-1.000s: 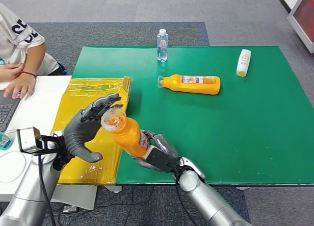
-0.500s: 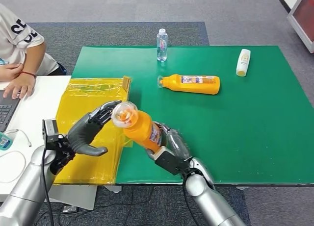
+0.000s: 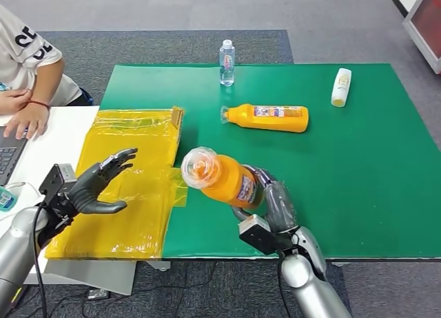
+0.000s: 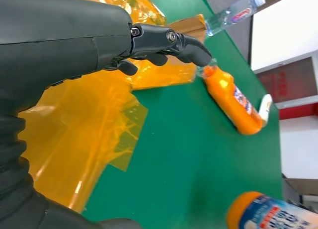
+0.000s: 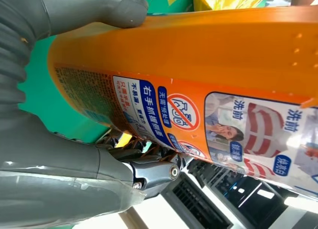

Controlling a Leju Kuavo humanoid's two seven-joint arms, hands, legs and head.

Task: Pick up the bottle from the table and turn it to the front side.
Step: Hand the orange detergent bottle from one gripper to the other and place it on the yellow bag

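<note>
Bottle (image 3: pixel 224 179), orange, is gripped around its lower body by the right hand (image 3: pixel 270 201) and held aloft over the green mat's (image 3: pixel 364 180) near edge, cap toward the camera, presumably for label turning. Left hand (image 3: pixel 96 187) is spread empty above the yellow film (image 3: pixel 130 214).

The orange bottle (image 5: pixel 210 65) carries a label (image 5: pixel 225 129) in Chinese: white characters on blue bands read 右手抓握侧面, and, less surely, 无需预处理. Beside them stands a red circle with a slash, a prohibition sign. Blue characters further along read 洗前. The finer print is too small to read. The person's white shirt (image 3: pixel 26 45) bears large dark letters, cut off, perhaps "CE".
</note>
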